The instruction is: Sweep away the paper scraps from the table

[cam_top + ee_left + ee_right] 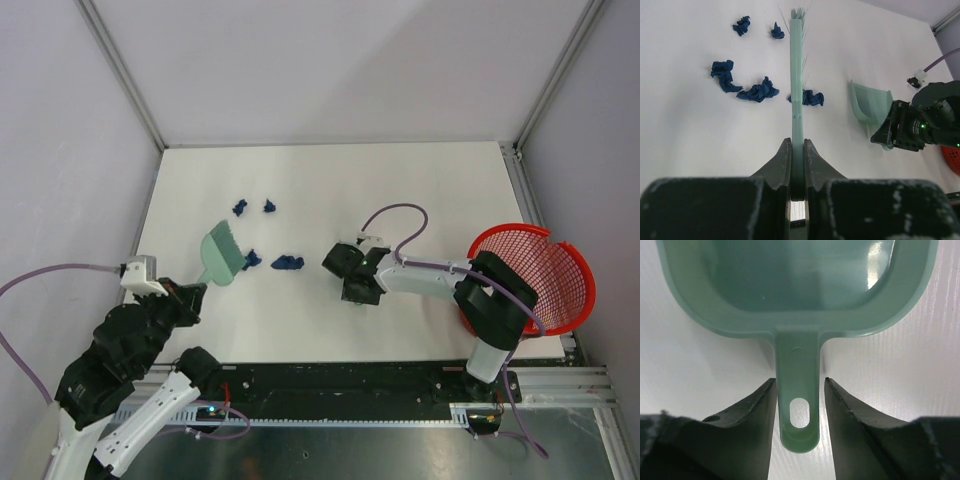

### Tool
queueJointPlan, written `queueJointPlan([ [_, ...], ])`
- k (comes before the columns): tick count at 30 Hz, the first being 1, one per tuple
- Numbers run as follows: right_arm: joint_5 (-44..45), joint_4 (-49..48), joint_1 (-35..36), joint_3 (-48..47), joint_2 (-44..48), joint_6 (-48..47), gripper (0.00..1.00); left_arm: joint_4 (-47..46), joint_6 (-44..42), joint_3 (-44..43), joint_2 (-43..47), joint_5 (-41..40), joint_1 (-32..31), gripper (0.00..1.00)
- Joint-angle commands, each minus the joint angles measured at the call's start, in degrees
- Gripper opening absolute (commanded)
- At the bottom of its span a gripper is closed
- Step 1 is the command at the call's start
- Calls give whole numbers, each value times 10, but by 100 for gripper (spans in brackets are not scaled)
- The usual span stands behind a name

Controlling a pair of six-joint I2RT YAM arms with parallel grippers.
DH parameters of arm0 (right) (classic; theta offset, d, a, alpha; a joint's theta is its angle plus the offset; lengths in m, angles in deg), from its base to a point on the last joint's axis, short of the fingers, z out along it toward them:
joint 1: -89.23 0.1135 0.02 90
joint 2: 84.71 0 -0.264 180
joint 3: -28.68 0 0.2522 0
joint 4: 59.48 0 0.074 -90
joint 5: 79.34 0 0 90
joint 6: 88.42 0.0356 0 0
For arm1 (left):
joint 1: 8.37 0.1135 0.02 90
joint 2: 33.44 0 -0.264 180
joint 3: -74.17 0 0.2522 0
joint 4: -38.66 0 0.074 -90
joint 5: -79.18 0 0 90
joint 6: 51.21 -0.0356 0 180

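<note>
Left claw [797, 145] clamped shut on pale green brush [796, 75] handle. Right claw [800, 382] jaws flank dustpan [800, 290] handle; actual pinch unclear. Pan's front edge cut off. Dark blue paper scraps [758, 91] scattered on white counter [685, 150] beside bristles.

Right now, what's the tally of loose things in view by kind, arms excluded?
Paper scraps: 5
Brush: 1
Dustpan: 1
Basket: 1
Total: 8

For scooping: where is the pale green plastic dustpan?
Overhead, the dustpan lies on the white table right of blue paper scraps, handle between the right pincer's fingers.
</note>
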Motion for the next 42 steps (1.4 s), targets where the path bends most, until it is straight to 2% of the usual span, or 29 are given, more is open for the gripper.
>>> queueJointPlan([
  [1, 35, -19, 0, 8, 2, 19, 46, -33, 6, 1, -6, -15, 3, 0],
  [15, 67, 14, 18, 9, 28, 40, 32, -37, 7, 6, -8, -20, 3, 0],
  [20, 68, 45, 24, 9, 70, 34, 21, -39, 5, 6, -16, -19, 4, 0],
  [25, 22, 30, 39, 9, 119, -69, 12, -52, -9, -6, -53, 12, 3, 0],
  [30, -29, 19, 65, 9, 175, -158, 2, -109, -18, -27, -109, 73, 3, 0],
  [37, -86, 4, 83, 9, 229, -240, 0, -181, -7, -30, -171, 150, 2, 0],
  [42, -105, 23, 87, 9, 227, -266, 0, -187, -14, -23, -186, 145, 2, 0],
])
